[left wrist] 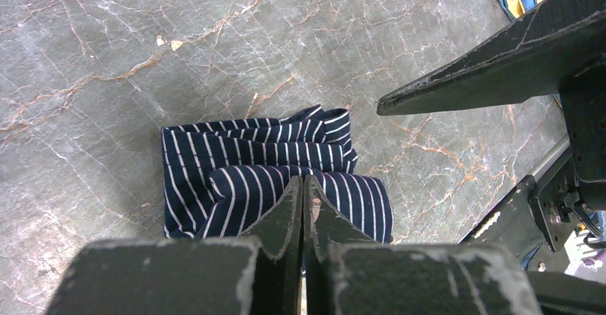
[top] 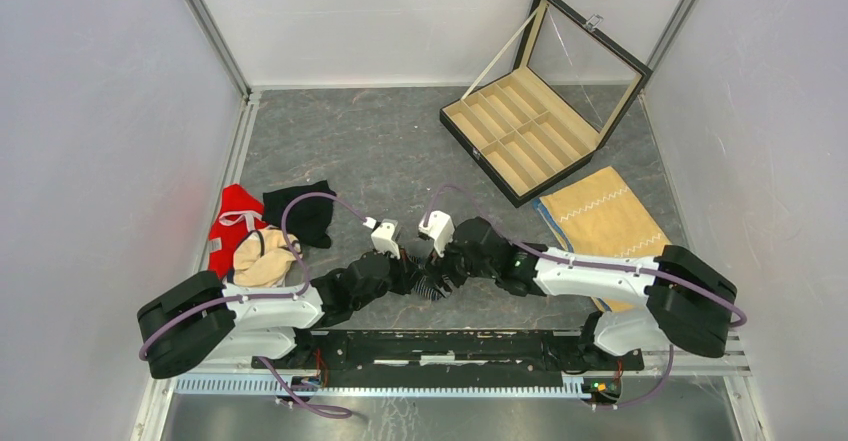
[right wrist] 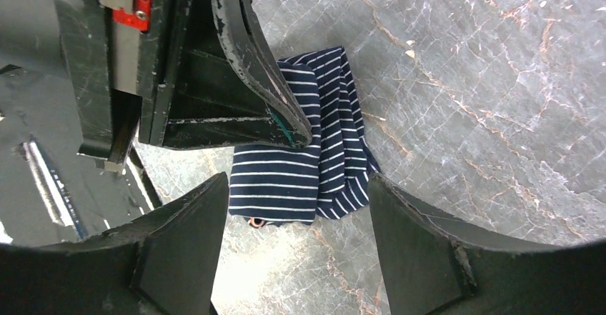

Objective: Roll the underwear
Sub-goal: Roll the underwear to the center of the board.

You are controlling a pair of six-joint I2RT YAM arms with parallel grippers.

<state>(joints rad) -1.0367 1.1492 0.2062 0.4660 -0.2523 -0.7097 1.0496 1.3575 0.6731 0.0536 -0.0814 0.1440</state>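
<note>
The navy striped underwear (left wrist: 243,158) lies folded into a small bundle on the grey marble tabletop, near the front middle edge; in the top view only a bit of it (top: 432,287) shows between the two wrists. My left gripper (left wrist: 302,181) is shut, its tips resting on the bundle's near fold with no fabric seen between them. My right gripper (right wrist: 299,183) stands open, a finger on either side of the bundle's (right wrist: 321,165) end, not touching it. The plain black underwear (top: 300,211) lies at the left, apart from both grippers.
A red garment (top: 234,223) and a beige one (top: 264,259) lie beside the black briefs at the left. An open wooden compartment box (top: 520,131) stands at the back right. In front of it lies a flat tan cloth (top: 605,216) with white zigzag stitching.
</note>
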